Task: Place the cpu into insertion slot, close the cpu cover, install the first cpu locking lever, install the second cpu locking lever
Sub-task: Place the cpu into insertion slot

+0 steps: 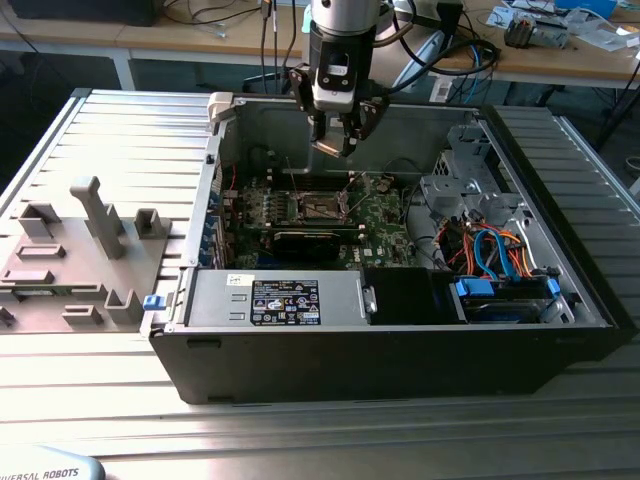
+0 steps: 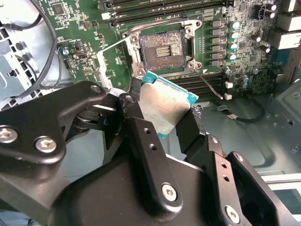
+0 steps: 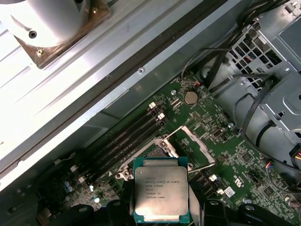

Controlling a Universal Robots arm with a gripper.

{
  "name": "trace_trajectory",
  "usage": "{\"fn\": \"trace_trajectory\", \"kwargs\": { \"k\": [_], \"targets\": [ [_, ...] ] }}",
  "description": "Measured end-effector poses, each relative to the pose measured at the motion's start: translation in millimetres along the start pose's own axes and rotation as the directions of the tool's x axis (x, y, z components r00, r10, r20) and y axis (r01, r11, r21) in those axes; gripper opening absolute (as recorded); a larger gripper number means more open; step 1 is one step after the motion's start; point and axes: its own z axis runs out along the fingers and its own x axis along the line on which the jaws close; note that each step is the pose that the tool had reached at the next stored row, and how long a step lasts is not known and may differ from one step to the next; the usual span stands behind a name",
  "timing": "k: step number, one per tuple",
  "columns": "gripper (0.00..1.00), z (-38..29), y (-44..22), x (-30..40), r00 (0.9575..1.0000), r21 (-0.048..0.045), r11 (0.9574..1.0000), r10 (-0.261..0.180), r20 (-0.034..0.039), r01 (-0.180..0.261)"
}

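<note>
Slatted metal table (image 1: 130,130), with an open black computer case (image 1: 400,360) lying on it, side panel off. A grey fixture tray (image 1: 80,250) sits on the table at the exterior view's left, just beside the case.

Inside the case, a silver power supply (image 1: 280,298) runs along the near wall. A metal drive cage (image 1: 455,190) with blue and orange cables (image 1: 495,250) is at the exterior view's right. The green motherboard (image 1: 385,225) lies flat toward the far side.

1 arm comes down from above. Its gripper (image 1: 335,145) hangs over the far part of the board, above case-rim height.

Gripper (image 2: 162,115) is clamped on the cpu (image 2: 164,106). The 2 black fingers (image 2: 141,136) pinch its opposite edges, silver top showing, green rim visible. In the first wrist view the cpu (image 3: 161,193) faces the camera, held tilted relative to the board.

The cpu is in the air, well clear of the board, not seated.

The insertion slot (image 2: 162,49) is on the motherboard below the cpu, dark and bare, contact field exposed. In the exterior view the slot (image 1: 320,207) is almost under the gripper.

The cpu cover (image 3: 203,147) is flipped open, standing up at 1 edge of the slot.

2 thin wire levers stick up unlatched beside the slot.
</note>
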Motion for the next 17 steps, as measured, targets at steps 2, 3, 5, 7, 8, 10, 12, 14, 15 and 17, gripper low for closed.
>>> {"fn": "trace_trajectory", "kwargs": {
  "k": [2, 3, 5, 7, 8, 10, 12, 14, 15, 17],
  "targets": [
    [0.54, 0.0, 0.0, 0.0, 1.0, 0.0, 1.0, 0.002, 0.0002, -0.002],
    [0.54, 0.0, 0.0, 0.0, 1.0, 0.0, 1.0, 0.003, 0.0003, -0.003],
    [0.54, 0.0, 0.0, 0.0, 1.0, -0.0001, 1.0, 0.005, 0.0005, -0.005],
    [0.54, 0.0, 0.0, 0.0, 1.0, -0.0001, 1.0, 0.007, 0.0006, -0.007],
    [0.54, 0.0, 0.0, 0.0, 1.0, -0.0001, 1.0, 0.008, 0.0007, -0.008],
    [0.54, 0.0, 0.0, 0.0, 0.9999, -0.0001, 1.0, 0.01, 0.0009, -0.01],
    [0.54, 0.0, 0.0, 0.0, 0.9999, -0.0002, 0.9999, 0.012, 0.0011, -0.012],
    [0.54, 0.0, 0.0, 0.0, 0.9999, -0.0002, 0.9999, 0.014, 0.0012, -0.014],
    [0.54, 0.0, 0.0, 0.0, 0.9999, -0.0003, 0.9999, 0.015, 0.0014, -0.015],
    [0.54, 0.0, 0.0, 0.0, 0.9999, -0.0003, 0.9999, 0.017, 0.0015, -0.017]
  ]
}}
